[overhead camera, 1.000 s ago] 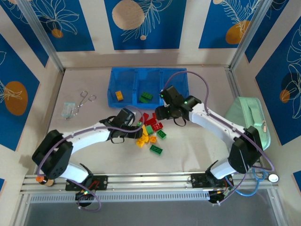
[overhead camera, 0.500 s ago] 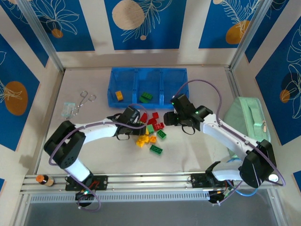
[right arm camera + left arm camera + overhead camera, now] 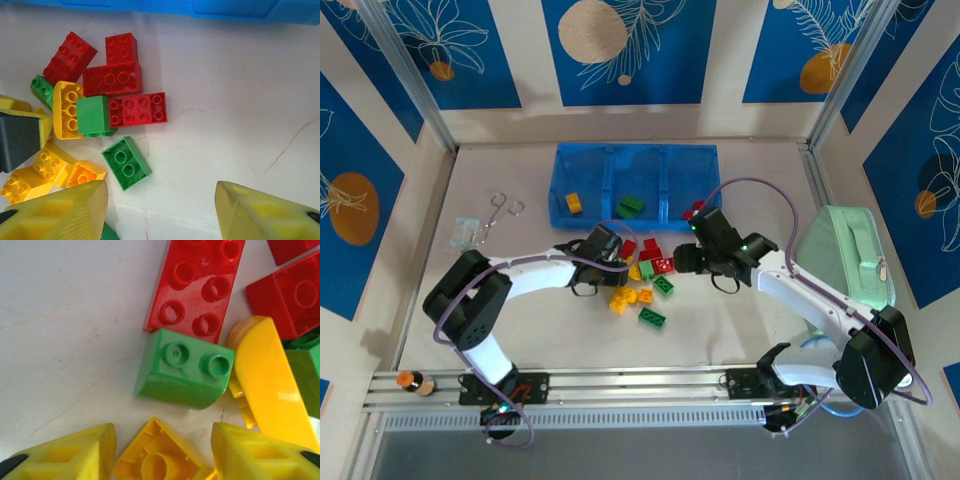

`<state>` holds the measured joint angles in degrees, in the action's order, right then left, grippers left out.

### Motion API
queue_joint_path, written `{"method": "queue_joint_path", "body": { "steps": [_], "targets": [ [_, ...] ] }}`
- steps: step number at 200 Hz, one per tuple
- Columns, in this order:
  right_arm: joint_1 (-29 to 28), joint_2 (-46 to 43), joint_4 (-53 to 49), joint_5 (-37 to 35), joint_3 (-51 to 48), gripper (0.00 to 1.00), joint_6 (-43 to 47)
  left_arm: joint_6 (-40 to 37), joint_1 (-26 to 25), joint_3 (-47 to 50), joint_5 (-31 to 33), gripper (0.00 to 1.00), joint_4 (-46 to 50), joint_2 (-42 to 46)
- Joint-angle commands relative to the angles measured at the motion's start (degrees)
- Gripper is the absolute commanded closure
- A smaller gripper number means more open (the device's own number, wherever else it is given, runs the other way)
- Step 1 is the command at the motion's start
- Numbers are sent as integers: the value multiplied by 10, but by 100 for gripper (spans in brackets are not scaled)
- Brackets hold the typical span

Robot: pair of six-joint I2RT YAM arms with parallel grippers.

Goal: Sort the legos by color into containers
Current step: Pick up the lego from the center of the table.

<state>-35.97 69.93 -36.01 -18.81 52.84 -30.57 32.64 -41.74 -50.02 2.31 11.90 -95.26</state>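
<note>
The legos (image 3: 642, 280) lie in a loose red, green and yellow pile in front of the blue tray (image 3: 635, 158). Its containers hold a yellow brick (image 3: 574, 203) on the left, green bricks (image 3: 631, 206) in the middle and red bricks (image 3: 695, 211) on the right. My left gripper (image 3: 620, 262) is low over the pile's left side. Its fingers flank an upturned yellow brick (image 3: 160, 457) on the table, with a thin gap on the right; a green brick (image 3: 185, 370) lies just ahead. My right gripper (image 3: 160, 210) stands open over bare table right of the pile, beside an upturned green brick (image 3: 126, 163).
Metal scissors (image 3: 503, 212) and a small clear packet (image 3: 466, 232) lie at the left. A mint-green case (image 3: 850, 255) sits at the right, under the right arm's elbow. A lone green brick (image 3: 652, 318) lies nearest the arm bases.
My right gripper has drawn back from the tray to the right of the pile. My left gripper has pushed right into the pile, its jaws narrowing round the yellow brick.
</note>
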Motion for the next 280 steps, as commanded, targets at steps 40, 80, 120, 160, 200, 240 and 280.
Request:
{"method": "queue_joint_path", "body": {
  "steps": [40, 80, 120, 160, 200, 240, 280],
  "targets": [
    [3, -20, 7, 10, -12, 41, -17, 8, -15, 20, 8, 41, 26, 21],
    [3, -32, 5, 6, -22, 41, -21, 14, -26, 23, 10, 37, 31, 32],
    [4, -36, 2, 6, -25, 42, -23, 19, -28, 25, 12, 39, 32, 18],
    [5, -37, 5, 6, -31, 42, -26, 15, -33, 28, 31, 45, 45, 20],
    [6, -33, 11, 11, -38, 42, -29, 9, -34, 26, 42, 54, 49, 17],
    [8, -37, 9, 9, -38, 42, -28, 2, -33, 10, 55, 60, 62, 24],
    [8, -39, 10, 7, -44, 42, -30, -9, -32, -9, 76, 62, 85, 42]
  ]
}}
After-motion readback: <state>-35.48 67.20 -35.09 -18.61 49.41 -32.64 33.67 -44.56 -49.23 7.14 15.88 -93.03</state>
